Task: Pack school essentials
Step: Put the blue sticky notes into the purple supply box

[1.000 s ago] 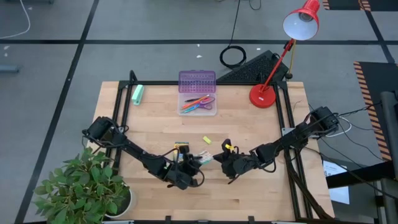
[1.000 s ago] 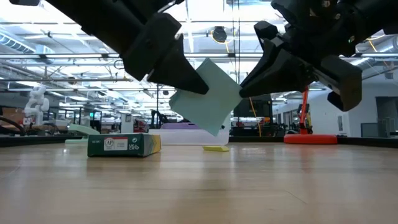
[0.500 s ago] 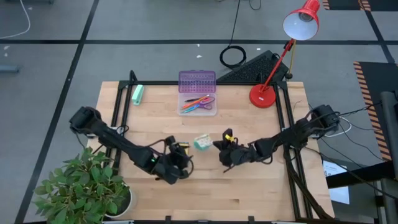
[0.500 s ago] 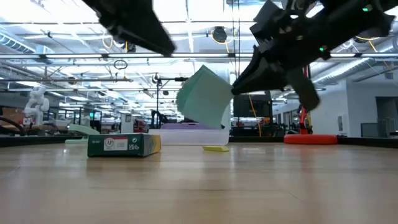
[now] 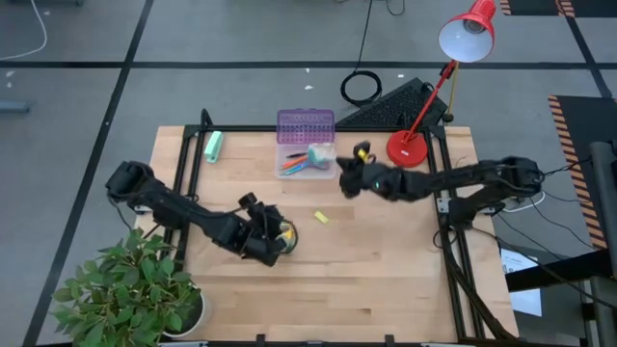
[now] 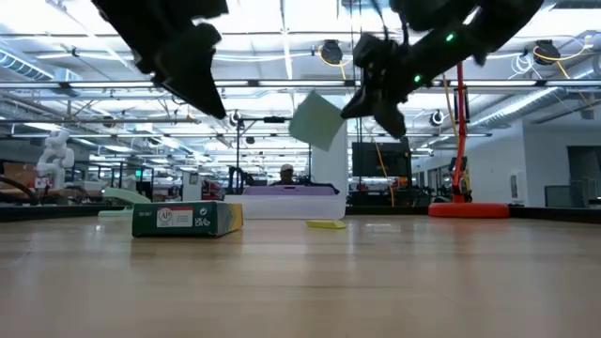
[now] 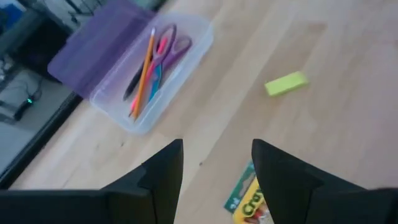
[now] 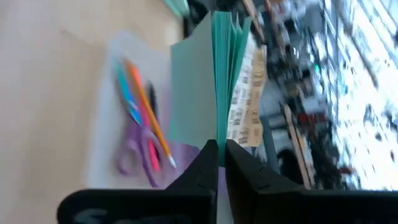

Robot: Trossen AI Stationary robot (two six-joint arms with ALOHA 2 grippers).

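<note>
My right gripper (image 5: pixel 337 172) is shut on a mint-green note pad (image 5: pixel 321 154) and holds it in the air over the clear box with the purple lid (image 5: pixel 307 162). Inside that box lie the purple-handled scissors (image 7: pixel 166 50) and thin coloured pens (image 7: pixel 144 71). My left gripper (image 7: pixel 217 146) stands open over the table's middle, just above the yellow-green crayon box (image 7: pixel 249 200), which lies flat on the wood. A small yellow piece (image 5: pixel 321 218) lies flat on the table between box and crayons. My right gripper pinches one edge of the pad (image 8: pixel 217 138) between its two fingers, several sheets together. The fingers reach in from the table's right side. The pad (image 6: pixel 316 120) is lifted clear and tilted, a corner pointing down, above the clear box.
A mint-green stapler (image 5: pixel 213 146) lies at the far left. A red desk lamp (image 5: pixel 410 145) stands at the far right and a black triangular panel behind it. A potted plant (image 5: pixel 135 289) overhangs the near left corner. Bare wood spans the near half.
My right gripper has carried the pad up and toward the table's far edge, from the table's middle to above the clear box. My left gripper, close against the pad a second ago, has drawn away toward the left and now hangs over the crayon box.
</note>
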